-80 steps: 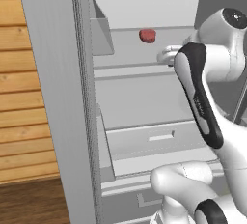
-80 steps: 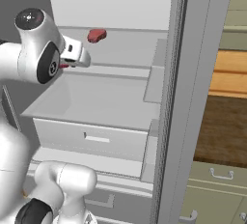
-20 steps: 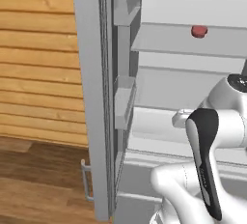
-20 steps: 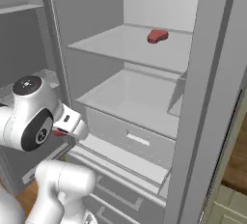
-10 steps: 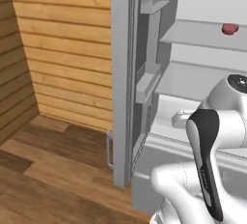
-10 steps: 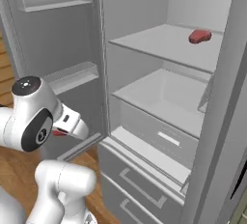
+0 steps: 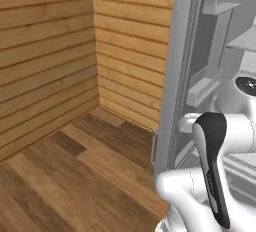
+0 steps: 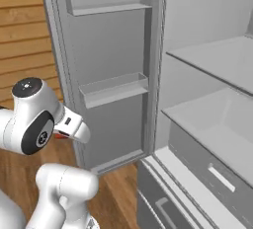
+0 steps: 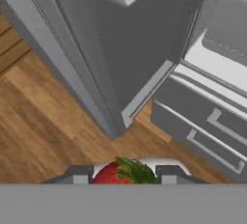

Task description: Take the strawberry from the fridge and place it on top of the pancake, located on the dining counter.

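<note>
The strawberry (image 9: 123,174) sits between the two dark finger tips of the gripper (image 9: 124,174) at the bottom of the hand view, red flesh on one side and its green leafy cap spread toward the other finger. The pincer is clamped on the strawberry, a finger pressed to each side of it, and the fruit hangs in the air above the wooden floor (image 9: 43,121), not resting on anything.

Beyond the fruit, in the hand view, stands the fridge (image 9: 144,39) with its left door swung wide; the door's lower edge ends well above the floorboards, and beside it the lower drawers (image 9: 207,121) show their slim pale handles. From the right base view the open door carries two grey door bins (image 8: 114,88), one high and one at mid height, and the grey shelves (image 8: 217,60) inside run off toward the right edge. The arm's white wrist with a red patch below it shows in front of the door's lower half in that view.

In the left base view the door is seen edge-on, with a corner of horizontal wooden wall planks (image 7: 60,56) and plank flooring to its left.
</note>
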